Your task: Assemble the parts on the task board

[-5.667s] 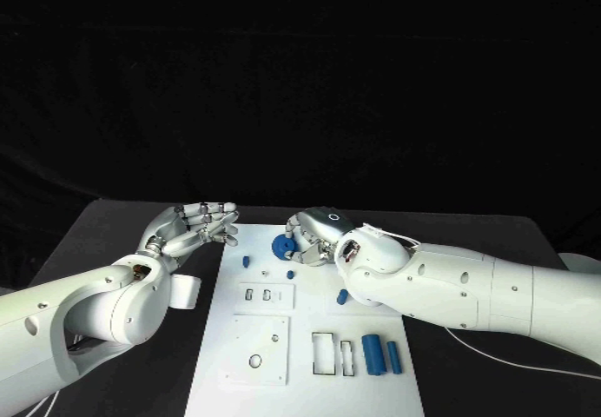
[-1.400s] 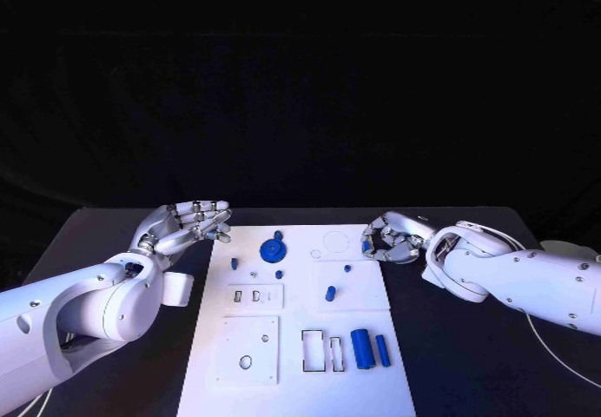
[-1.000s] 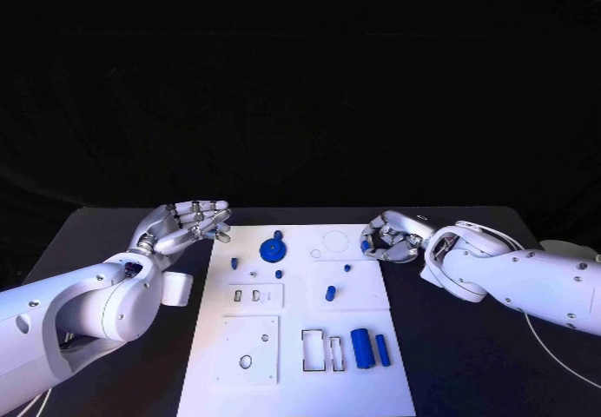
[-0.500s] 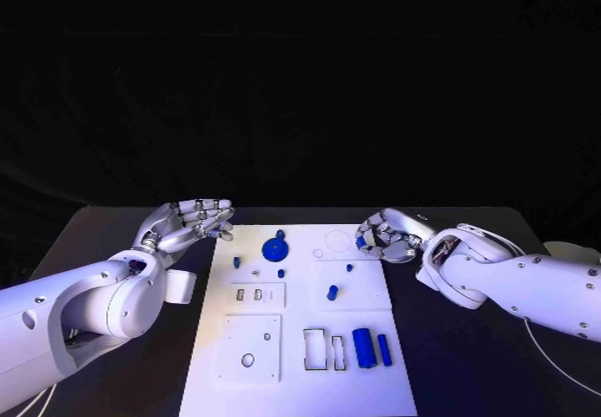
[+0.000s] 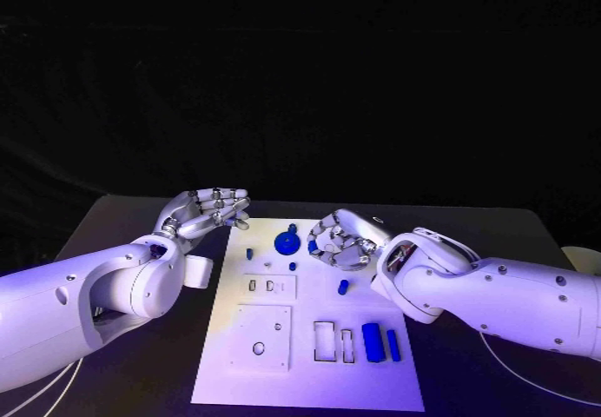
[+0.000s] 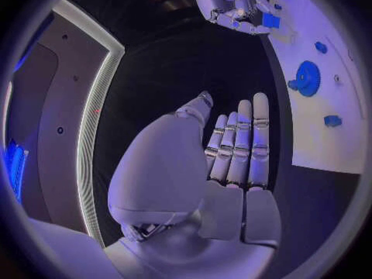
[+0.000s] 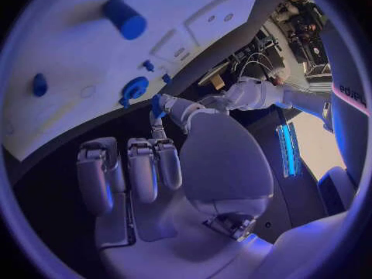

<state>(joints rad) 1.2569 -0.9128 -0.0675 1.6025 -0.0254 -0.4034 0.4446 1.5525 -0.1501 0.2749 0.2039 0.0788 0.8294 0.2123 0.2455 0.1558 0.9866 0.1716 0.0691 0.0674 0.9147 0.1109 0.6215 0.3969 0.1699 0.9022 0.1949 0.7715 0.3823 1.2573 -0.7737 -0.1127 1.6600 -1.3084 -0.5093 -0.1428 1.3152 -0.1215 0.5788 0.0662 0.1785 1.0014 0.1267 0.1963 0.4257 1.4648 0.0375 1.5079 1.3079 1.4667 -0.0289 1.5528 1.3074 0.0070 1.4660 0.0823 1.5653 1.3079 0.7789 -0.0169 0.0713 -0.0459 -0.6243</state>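
Currently, item by item:

1. Right hand: over far end of board, palm side toward the gear. Pinches a small blue part at its fingertips; other fingers curled in loosely. Part's long axis: cannot tell, too small and half hidden.
2. Left hand: off the board, above the bench just beside the board's far left corner. Fingers apart, nothing in it.
3. Gear: flat on board, far end, between the two hands; just beside the right hand's fingertips, on the robot's left of them.
4. Key relation: part sits at the fingertip side of the right hand, i.e. facing the gear, above the board, not touching it. Right hand is the nearer to any seat at the far end; left hand is apart from the work.
5. Judgement: step in hand prob. placing the held part into a seat near or beside the gear. Which seat, cannot tell; the hand covers that area.
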